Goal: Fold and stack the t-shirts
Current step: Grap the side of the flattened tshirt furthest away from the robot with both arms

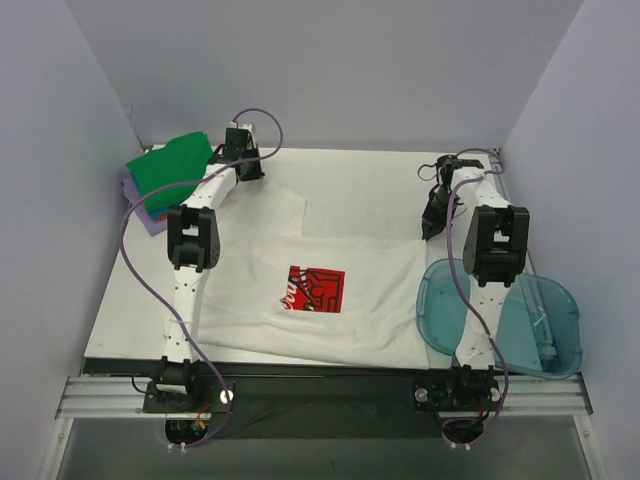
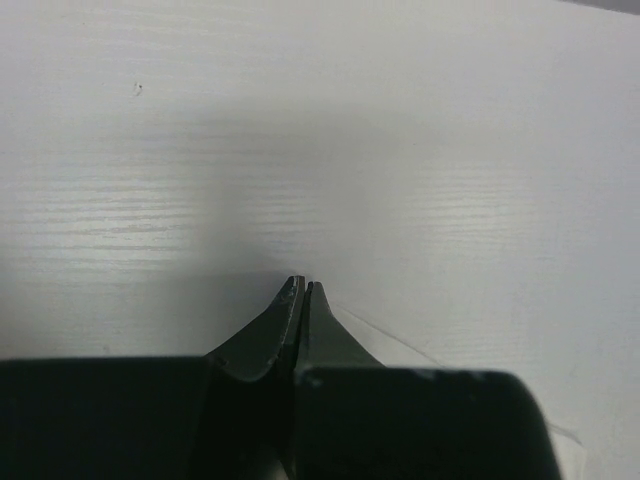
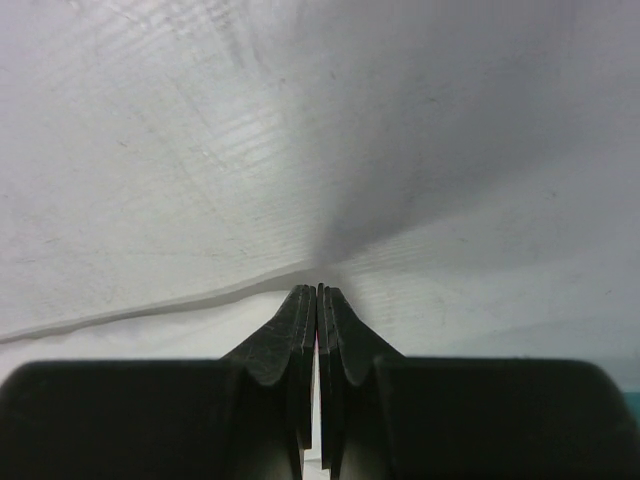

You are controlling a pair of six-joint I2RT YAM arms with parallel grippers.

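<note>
A white t-shirt [image 1: 340, 315] with a red printed logo [image 1: 315, 288] lies spread across the middle of the table. My left gripper [image 1: 246, 168] is at the shirt's far-left corner. In the left wrist view its jaws are shut [image 2: 303, 286] with white cloth [image 2: 420, 180] drawn up to the tips. My right gripper [image 1: 431, 230] is at the shirt's far-right corner. In the right wrist view its jaws are shut [image 3: 319, 290] on the cloth edge [image 3: 150, 310], and the cloth tents toward them. A stack of folded shirts [image 1: 172, 168], green on top, sits at the far left.
Red-orange, blue and lavender edges [image 1: 148, 215] show under the green shirt. A translucent blue plastic bin [image 1: 520, 320] sits at the right front, partly over the table edge. Lavender walls close off the left, back and right sides.
</note>
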